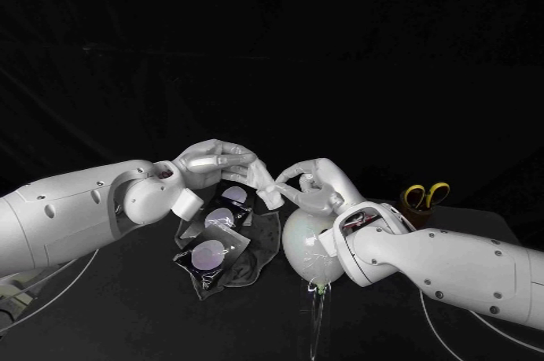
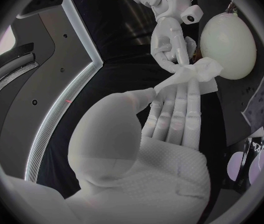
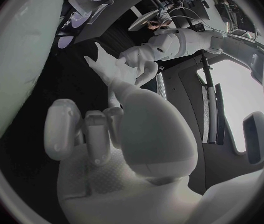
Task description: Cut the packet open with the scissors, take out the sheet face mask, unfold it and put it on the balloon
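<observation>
The face mask (image 1: 251, 180), bunched and white, hangs between my two hands above the table (image 1: 113, 314), just over the balloon (image 1: 299, 239). My left hand (image 1: 213, 160) pinches one end between thumb and fingertips. My right hand (image 1: 313, 182) pinches the other end, its other fingers curled. Packets (image 1: 215, 247) lie beneath my left wrist. The scissors (image 1: 426, 194) stand in a holder (image 1: 417, 217) well to my right.

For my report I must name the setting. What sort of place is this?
Probably a robot lab bench, not a home: a black table before a black backdrop, with staged props, a balloon, yellow-handled scissors and packets.
</observation>
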